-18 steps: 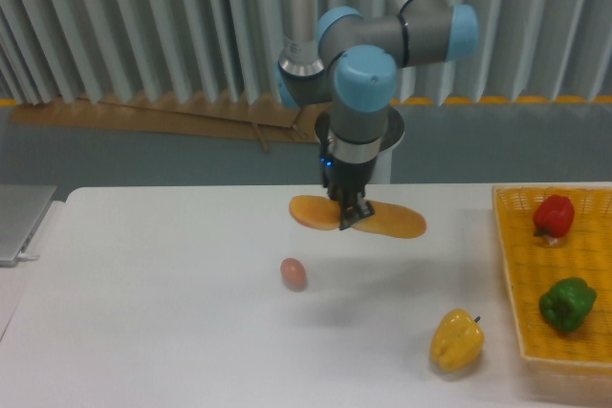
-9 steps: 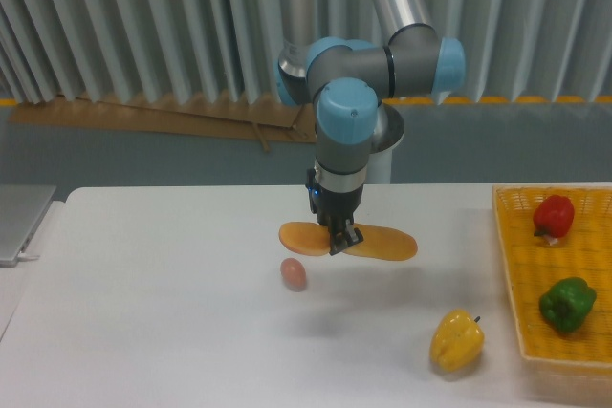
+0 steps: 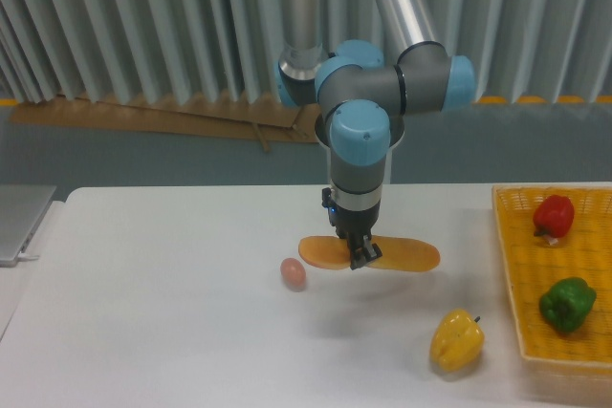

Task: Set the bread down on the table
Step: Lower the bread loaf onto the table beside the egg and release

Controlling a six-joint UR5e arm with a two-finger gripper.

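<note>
**Bread held well above the middle of the desk**

Over the centre of the white desk (image 3: 143, 332), the gripper (image 3: 362, 257) points straight down from the arm (image 3: 359, 140), its jaws closed on the bread (image 3: 406, 256). They pinch the long orange-tan loaf near its middle, so one rounded end sticks out to the left and the other, longer part to the right. The loaf lies level, its length running roughly side to side across the view. A soft shadow sits on the desk just beneath it; the bread is hanging well above the surface.

Just beside the left end of the bread, a small pinkish egg (image 3: 294, 273) rests on the desk, apart from the loaf. A yellow bell pepper (image 3: 456, 341) stands nearer the front edge, below and to the right of the loaf and well apart from it. At the right edge of the desk sits a yellow woven basket (image 3: 521, 274), with a red pepper (image 3: 553, 216) toward its back and a green pepper (image 3: 566, 304) nearer the front.
</note>
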